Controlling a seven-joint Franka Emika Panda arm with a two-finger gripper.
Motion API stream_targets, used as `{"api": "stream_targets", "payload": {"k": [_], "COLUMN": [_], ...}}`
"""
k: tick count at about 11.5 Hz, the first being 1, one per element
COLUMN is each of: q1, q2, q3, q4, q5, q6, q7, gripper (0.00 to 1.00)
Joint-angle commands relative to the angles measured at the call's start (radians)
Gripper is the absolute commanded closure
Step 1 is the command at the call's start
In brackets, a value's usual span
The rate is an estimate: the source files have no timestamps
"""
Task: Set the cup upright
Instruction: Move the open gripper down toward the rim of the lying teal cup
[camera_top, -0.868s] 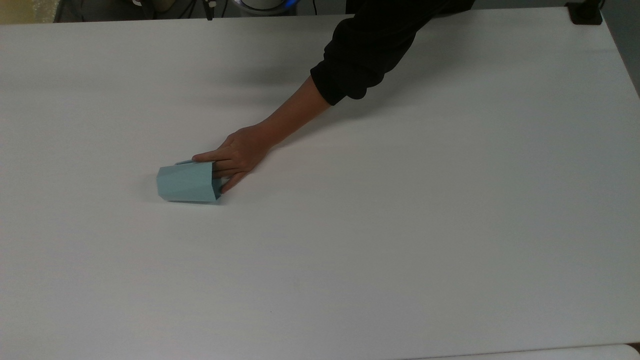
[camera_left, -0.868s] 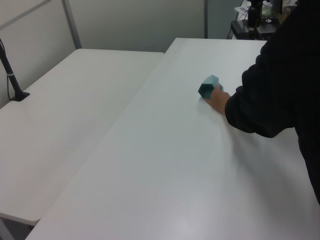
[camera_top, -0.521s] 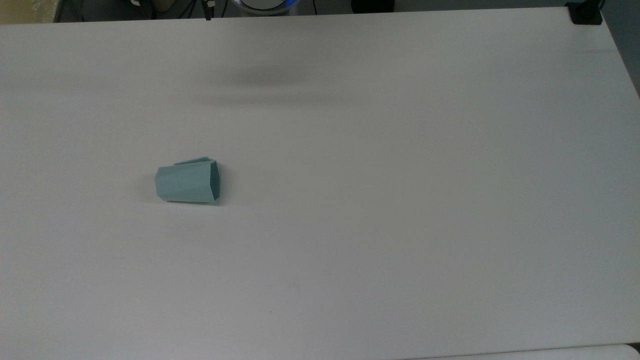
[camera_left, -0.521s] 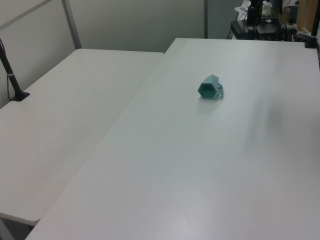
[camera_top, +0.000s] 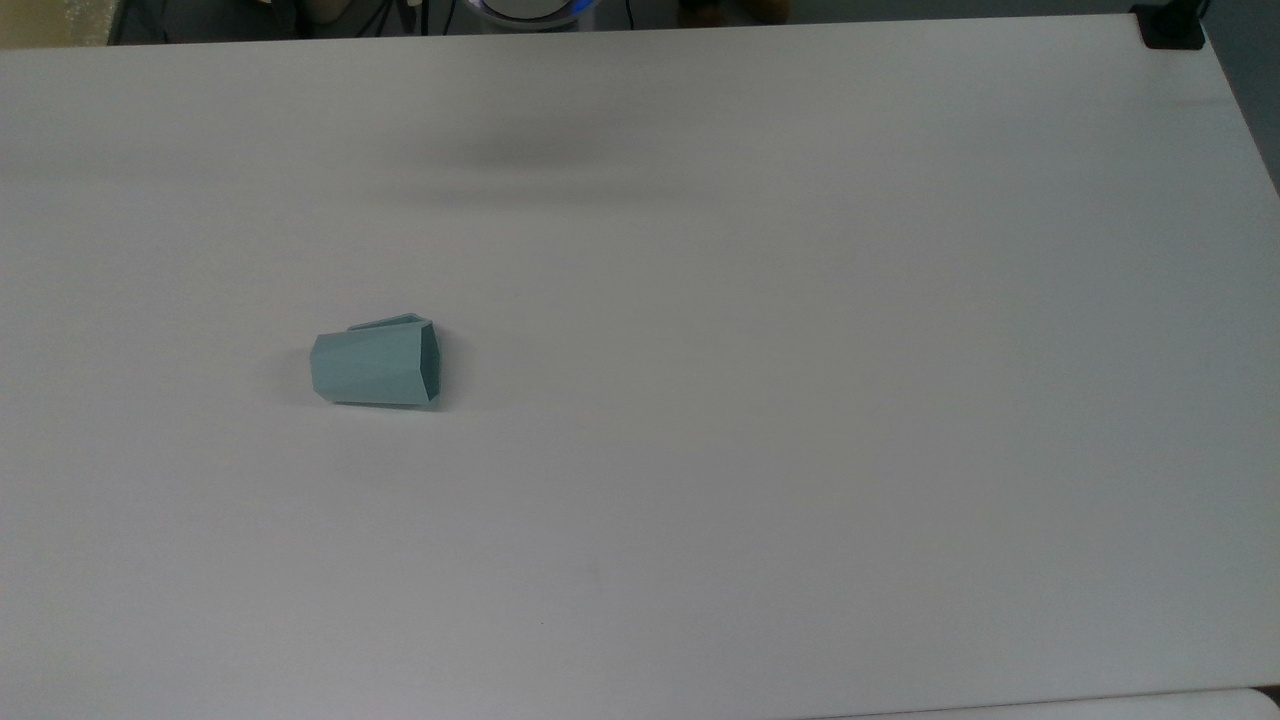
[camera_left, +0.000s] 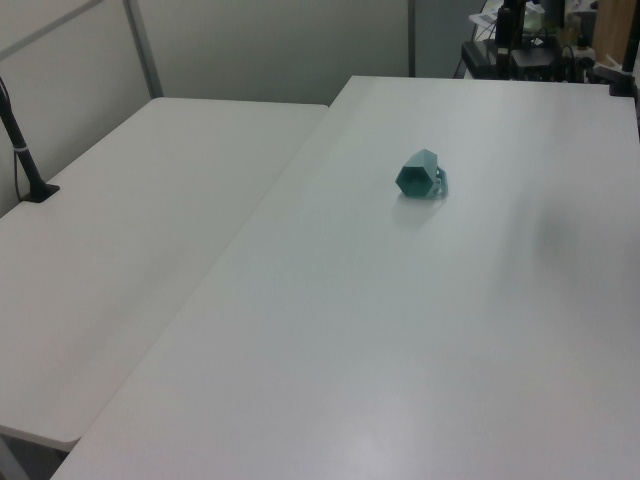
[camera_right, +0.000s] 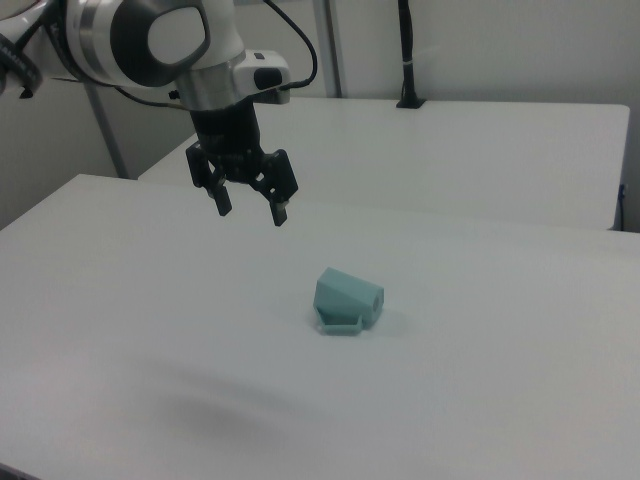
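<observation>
The person's hand and dark sleeve that reached across the table to the cup a moment ago are gone, and the cup lies where it was left, unmoved over the last half second. The pale teal cup (camera_top: 377, 368) rests on its side on the white table (camera_top: 800, 400), left of centre in the top view, its wider open mouth turned toward the top view's right and its narrower base toward the top view's left. Its small handle sits at the rim on the far side in the top view and lies flat against the tabletop at the front in the right view, where the cup (camera_right: 347, 300) is seen near the middle of the table (camera_right: 120, 330). In the left view the cup (camera_left: 420, 175) shows its open, six-sided mouth to the camera, with the handle poking out on the left view's right. The robot arm's gripper (camera_right: 252, 211) hangs above the table in the right view, up and to the right view's left of the cup and well apart from it, its two dark fingers spread wide with nothing between them. A second white table (camera_left: 120, 230) stands alongside, on the left view's left.
</observation>
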Motion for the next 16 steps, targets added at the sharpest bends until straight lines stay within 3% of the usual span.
{"api": "stream_targets", "payload": {"k": [1, 2, 4, 5, 8, 9, 12, 14, 16], "q1": [0.035, 0.075, 0.158, 0.186, 0.293, 0.31, 0.312, 0.312, 0.303], "q2": [0.017, 0.057, 0.123, 0.146, 0.301, 0.333, 0.488, 0.569, 0.626], "q3": [0.012, 0.012, 0.015, 0.015, 0.018, 0.027, 0.123, 0.133, 0.137], "q4": [0.002, 0.037, 0.066, 0.066, 0.062, 0.065, 0.062, 0.066, 0.071], "q5": [-0.001, -0.03, -0.212, -0.268, -0.58, -0.637, -0.884, -0.979, -1.021], "q6": [0.032, 0.038, 0.054, 0.085, 0.148, 0.153, 0.151, 0.147, 0.151], "q7": [0.081, 0.107, 0.231, 0.288, 0.542, 0.605, 0.716, 0.729, 0.73], "gripper": [0.0, 0.0, 0.0, 0.0, 0.0, 0.0, 0.0, 0.0, 0.0]}}
